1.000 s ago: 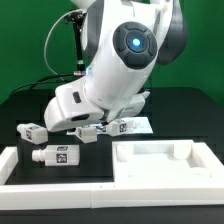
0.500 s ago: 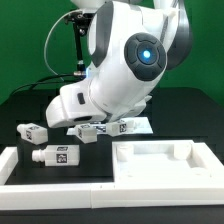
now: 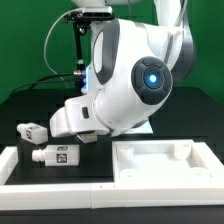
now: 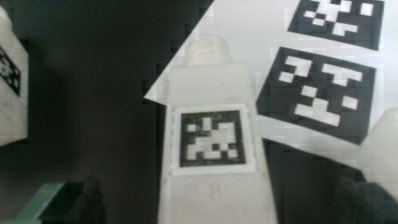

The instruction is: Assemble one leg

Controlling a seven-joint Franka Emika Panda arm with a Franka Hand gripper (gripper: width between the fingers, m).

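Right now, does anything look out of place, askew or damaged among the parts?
Nothing looks damaged or spilled. In the wrist view one leg lies slanted beside the marker board; whether it overlaps it is unclear. In the exterior view a second leg and a third leg lie loose, apart.

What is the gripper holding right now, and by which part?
Nothing: a leg fills the wrist view's centre, but the fingers stand open at its bottom corners, and the arm hides them in the exterior view.

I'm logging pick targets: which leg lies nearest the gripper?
The leg filling the wrist view, tag up, by the marker board; the other two visible legs lie apart at the exterior view's left.
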